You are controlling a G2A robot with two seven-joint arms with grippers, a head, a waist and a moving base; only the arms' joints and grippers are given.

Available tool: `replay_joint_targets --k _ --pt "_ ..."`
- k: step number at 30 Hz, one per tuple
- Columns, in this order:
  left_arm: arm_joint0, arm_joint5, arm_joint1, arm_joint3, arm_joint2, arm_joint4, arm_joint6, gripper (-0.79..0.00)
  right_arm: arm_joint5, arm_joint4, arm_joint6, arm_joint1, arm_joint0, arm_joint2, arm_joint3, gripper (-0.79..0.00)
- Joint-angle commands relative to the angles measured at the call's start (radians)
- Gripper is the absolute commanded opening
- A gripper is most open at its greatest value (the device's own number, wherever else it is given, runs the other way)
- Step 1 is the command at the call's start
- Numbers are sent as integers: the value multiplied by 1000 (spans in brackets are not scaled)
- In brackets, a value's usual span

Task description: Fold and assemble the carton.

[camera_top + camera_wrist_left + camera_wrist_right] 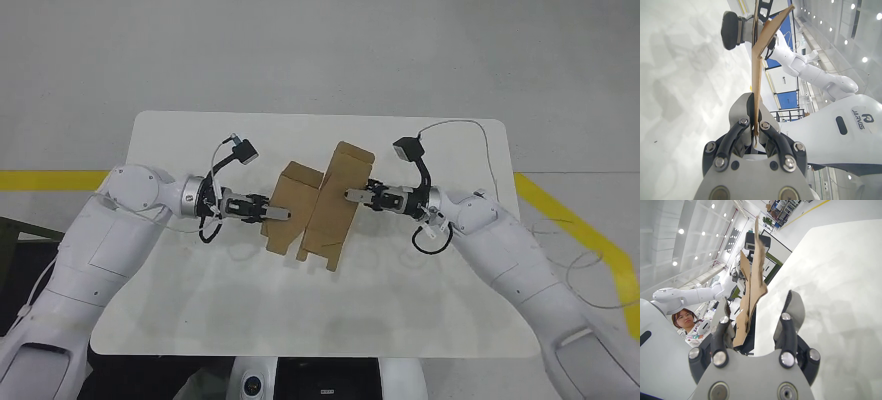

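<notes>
Cardboard such as this carton [330,215] is light and stiff across its panels but gives along the creases, so expect it to hinge and droop on any side you leave unsupported. It hangs partly folded, clear of the desk [200,300], over its middle between your two arms. Your left hand [755,106] is clamped on the edge of the panel nearer the desk's left edge. Your right hand [758,300] is spread wide, with the opposite panel's edge between its fingers [793,302], nearer one of them and not pinched. Grip flat panel beside a crease rather than a loose flap, and squeeze gently, since the edges probably crush and tear easily.
</notes>
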Motion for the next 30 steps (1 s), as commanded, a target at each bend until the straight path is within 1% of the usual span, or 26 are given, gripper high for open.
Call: replay_joint_targets --k 1,4,6,7,8,10,11,12,14,19,20,22,24,29,30 --pt "-4 12 1 3 0 2 -20 -785 14 26 47 7 -2 14 5 0" --pt "-6 38 3 -10 7 9 -45 -785 48 44 80 19 -12 29 -11 0" --pt "-9 61 6 -37 21 21 -69 -785 73 54 105 27 -20 32 -31 0" --pt "-8 64 8 -43 25 25 -72 -785 89 54 121 31 -21 32 -41 -18" --pt "-6 68 10 -51 31 28 -76 -785 104 58 136 36 -22 33 -50 -52" --pt "-6 74 15 -68 41 34 -82 -785 133 63 165 46 -22 36 -63 -154" --pt "-6 75 18 -75 45 38 -83 -785 145 68 177 50 -21 37 -71 -169" --pt "-6 76 20 -81 50 42 -84 -785 158 72 191 54 -21 36 -80 -203" --pt "-8 75 25 -89 60 45 -83 -785 183 78 216 63 -19 34 -95 -385" --pt "-17 72 36 -97 85 42 -80 -785 220 102 252 78 -23 23 -122 -493" --pt "-19 70 38 -97 89 40 -78 -785 223 104 256 80 -24 20 -124 -536" --pt "-22 68 42 -98 97 35 -76 -785 230 112 262 84 -27 12 -132 -576" --pt "-26 65 46 -96 103 31 -73 -785 240 120 272 87 -27 3 -141 -597" --pt "-36 59 56 -91 119 14 -67 -785 255 136 287 95 -23 -16 -155 -594" --pt "-37 58 57 -89 121 9 -66 -785 256 137 289 96 -21 -20 -156 -610"
